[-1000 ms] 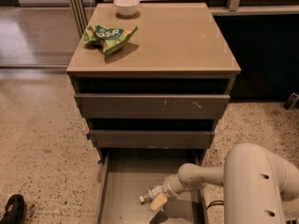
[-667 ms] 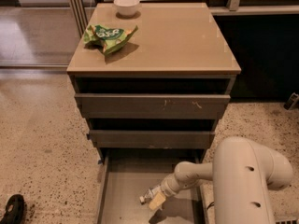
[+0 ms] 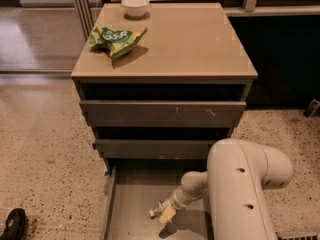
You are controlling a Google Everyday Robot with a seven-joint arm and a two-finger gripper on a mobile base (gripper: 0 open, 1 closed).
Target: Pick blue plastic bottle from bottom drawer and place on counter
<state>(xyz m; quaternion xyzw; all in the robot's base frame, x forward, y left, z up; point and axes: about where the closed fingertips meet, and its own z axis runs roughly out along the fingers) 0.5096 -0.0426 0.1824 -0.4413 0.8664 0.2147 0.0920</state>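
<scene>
The bottom drawer (image 3: pixel 131 204) is pulled open at the foot of the grey cabinet, showing its flat grey-brown floor. My gripper (image 3: pixel 166 214) is down inside it, near the middle of the floor, on the end of my cream arm (image 3: pixel 240 194). The blue plastic bottle (image 3: pixel 155 211) shows only as a small pale piece with a white end at the gripper's left tip, low over the floor; the rest is hidden by the gripper. The tan counter (image 3: pixel 190 44) tops the cabinet.
A green snack bag (image 3: pixel 116 38) lies at the counter's left and a small white bowl (image 3: pixel 135 5) at its back edge. Two upper drawers (image 3: pixel 160 113) stand slightly open above the bottom one. A black object (image 3: pixel 14 223) lies on the speckled floor at left.
My arm's large upper link has swung left and now covers more of the drawer's right side. The gripper and the bottle have stayed almost where they were.
</scene>
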